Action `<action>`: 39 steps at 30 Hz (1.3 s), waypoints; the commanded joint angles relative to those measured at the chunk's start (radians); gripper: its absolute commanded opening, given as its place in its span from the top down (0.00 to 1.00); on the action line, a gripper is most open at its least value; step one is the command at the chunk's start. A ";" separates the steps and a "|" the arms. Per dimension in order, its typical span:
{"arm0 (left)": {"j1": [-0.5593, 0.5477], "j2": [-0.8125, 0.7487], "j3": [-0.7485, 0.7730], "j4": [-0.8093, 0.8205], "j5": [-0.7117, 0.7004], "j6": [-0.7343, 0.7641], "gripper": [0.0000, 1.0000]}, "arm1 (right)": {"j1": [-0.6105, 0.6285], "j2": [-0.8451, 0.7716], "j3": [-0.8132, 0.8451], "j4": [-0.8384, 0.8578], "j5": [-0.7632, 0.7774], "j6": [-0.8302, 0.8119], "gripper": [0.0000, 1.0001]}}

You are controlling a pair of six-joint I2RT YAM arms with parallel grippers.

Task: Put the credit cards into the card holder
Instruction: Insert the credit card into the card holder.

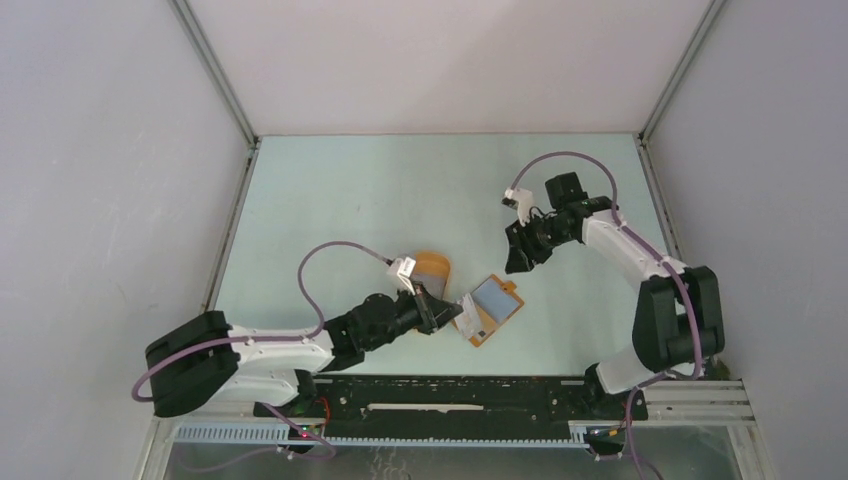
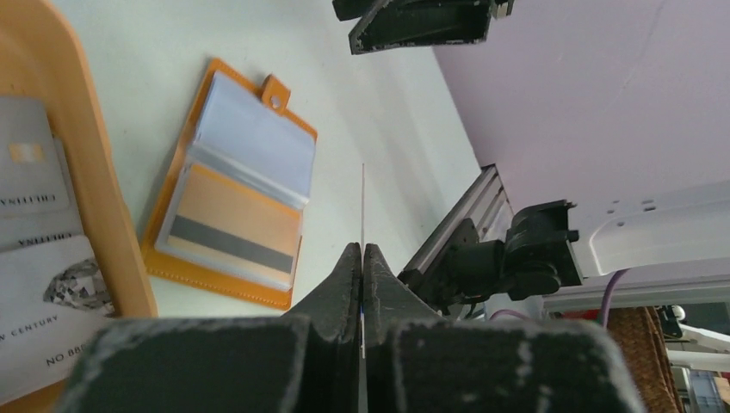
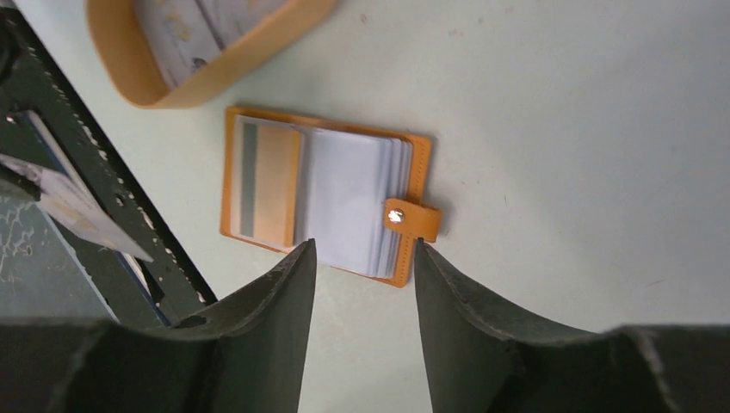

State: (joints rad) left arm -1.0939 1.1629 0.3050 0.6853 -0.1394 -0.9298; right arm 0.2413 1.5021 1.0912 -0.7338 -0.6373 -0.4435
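A pale mint-green table (image 1: 330,200) sits boxed in by plain whitish walls (image 1: 100,150). Just below the centre of the overhead view the card holder (image 1: 492,310) lies open and flat on the table, its clear sleeves face up. The right wrist view shows an orange card with a grey stripe in one sleeve, and the tab (image 3: 411,218) with its shiny dot sticking out at the right-hand edge. To the upper left of the card holder sits the orange tray (image 1: 432,268), close by but apart. The left wrist view shows more credit cards (image 2: 39,275) lying inside it against the rim.

The left gripper (image 1: 448,306) reaches in from the lower left of the overhead view, its fingers pressed together on one credit card (image 2: 363,206) — seen edge-on from its own wrist camera as a thin pale line rising from between the fingertips. From above, that card shows at the left edge of the card holder; whether it touches cannot be told.

The right gripper (image 1: 518,262) hangs to the upper right of the card holder, above the table. Its fingers (image 3: 288,301) are partly open with nothing between them — in its wrist view the open card holder lies on the table beyond the gap.
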 commanded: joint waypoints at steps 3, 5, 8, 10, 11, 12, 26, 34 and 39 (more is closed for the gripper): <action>-0.024 0.090 0.072 0.057 -0.026 -0.050 1.00 | 0.002 0.106 0.042 -0.024 0.018 -0.011 0.48; -0.024 0.118 0.079 0.058 -0.035 -0.050 1.00 | 0.006 0.134 0.046 -0.030 0.010 -0.013 0.47; -0.024 0.162 0.094 0.079 -0.037 -0.062 1.00 | 0.004 0.182 0.063 -0.043 0.018 -0.014 0.46; -0.025 0.192 0.103 0.100 -0.032 -0.073 1.00 | 0.003 0.207 0.071 -0.048 0.024 -0.014 0.46; -0.024 0.208 0.109 0.110 -0.032 -0.079 1.00 | 0.003 0.215 0.073 -0.047 0.028 -0.012 0.46; -0.024 0.225 0.114 0.121 -0.032 -0.084 1.00 | 0.003 0.223 0.075 -0.045 0.033 -0.009 0.46; -0.023 0.409 0.137 0.200 -0.051 -0.172 1.00 | 0.037 0.318 0.095 -0.081 0.050 -0.026 0.47; -0.023 0.437 0.111 0.238 -0.093 -0.216 1.00 | 0.062 0.336 0.100 -0.123 0.089 -0.042 0.49; -0.023 0.470 0.099 0.238 -0.107 -0.230 1.00 | 0.064 0.340 0.100 -0.166 0.088 -0.062 0.53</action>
State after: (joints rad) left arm -1.1149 1.6051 0.4179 0.8829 -0.2085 -1.1336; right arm 0.2981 1.8339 1.1606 -0.8402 -0.5556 -0.4725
